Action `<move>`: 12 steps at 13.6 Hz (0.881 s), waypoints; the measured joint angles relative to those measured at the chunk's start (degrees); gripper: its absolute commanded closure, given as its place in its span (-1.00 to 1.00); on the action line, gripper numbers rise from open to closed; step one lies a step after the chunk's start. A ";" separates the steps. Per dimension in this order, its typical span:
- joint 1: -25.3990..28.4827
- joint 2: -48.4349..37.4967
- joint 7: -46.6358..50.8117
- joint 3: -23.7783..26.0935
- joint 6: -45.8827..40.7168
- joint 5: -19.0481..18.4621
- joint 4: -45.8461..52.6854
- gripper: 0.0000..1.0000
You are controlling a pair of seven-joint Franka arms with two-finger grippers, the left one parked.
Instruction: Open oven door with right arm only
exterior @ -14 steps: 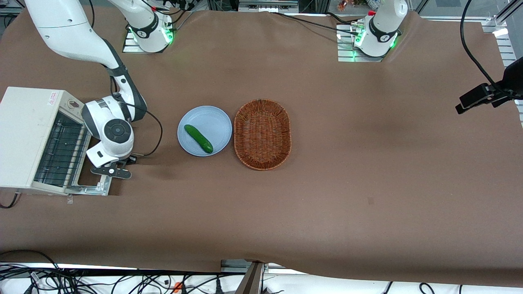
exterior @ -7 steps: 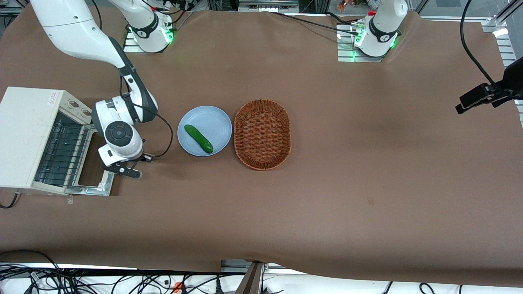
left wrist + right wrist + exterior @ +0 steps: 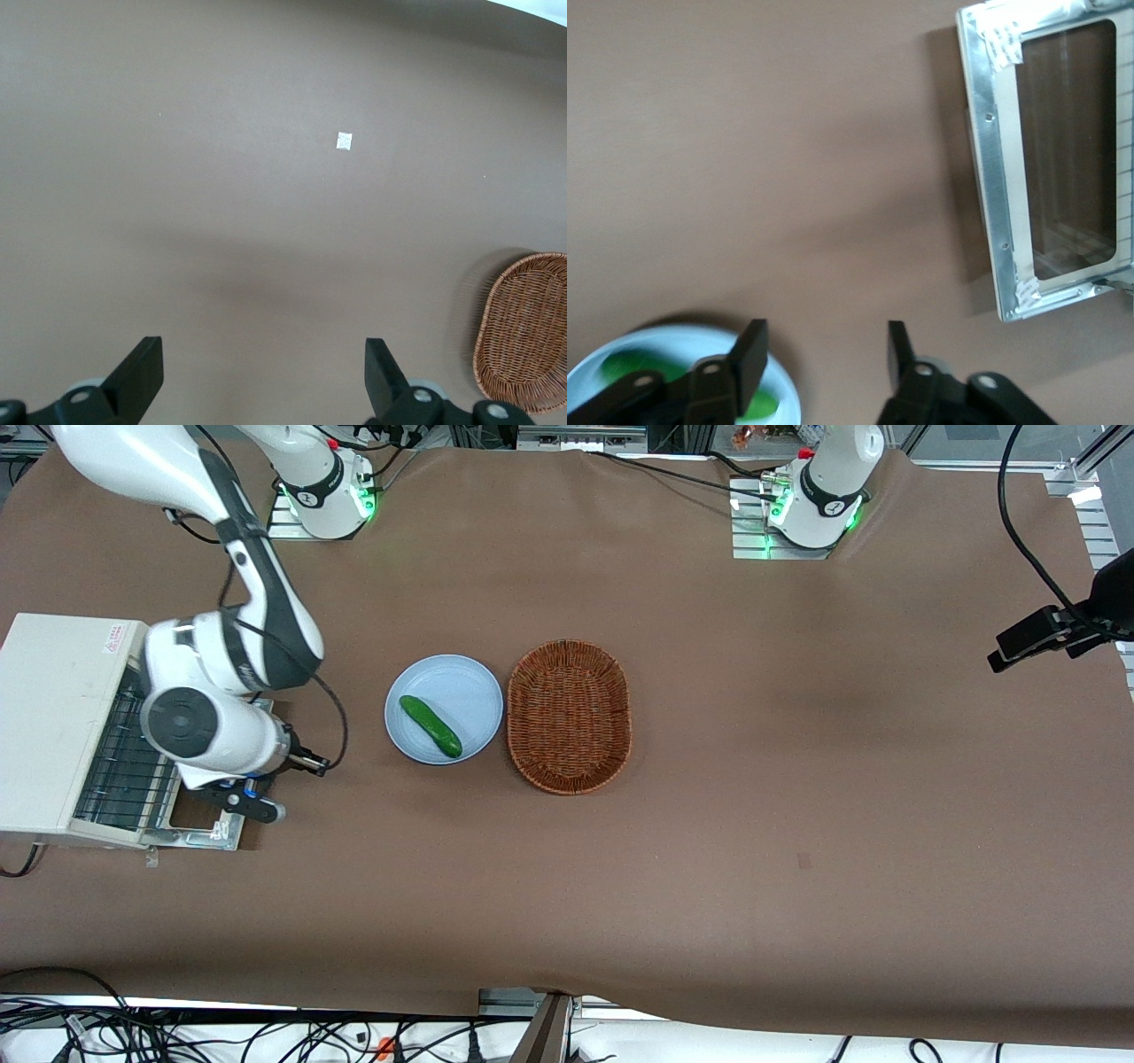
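Silver oven door stays down, gripper open, lifted higher

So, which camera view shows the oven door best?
The right wrist view: the oven door lies open and flat, frame and glass clear, the open gripper apart from it. In the front view the right arm partly covers it. The left wrist view misses it.

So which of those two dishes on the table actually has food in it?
The round blue plate, nearest the gripper, holds a green cucumber. The wicker basket beside it holds nothing.

Front view overhead and far, wrist views close, facing tabletop
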 measured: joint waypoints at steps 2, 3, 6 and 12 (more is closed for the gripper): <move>-0.87 -3.09 -10.94 -2.27 -5.91 4.41 3.76 -1.00; -1.25 -4.73 -16.27 -3.40 -8.11 5.37 5.32 -1.00; -1.73 -9.37 -25.09 -5.18 -15.93 5.70 9.05 -1.00; 0.78 -23.46 -28.90 -14.45 -18.20 5.75 1.91 -1.00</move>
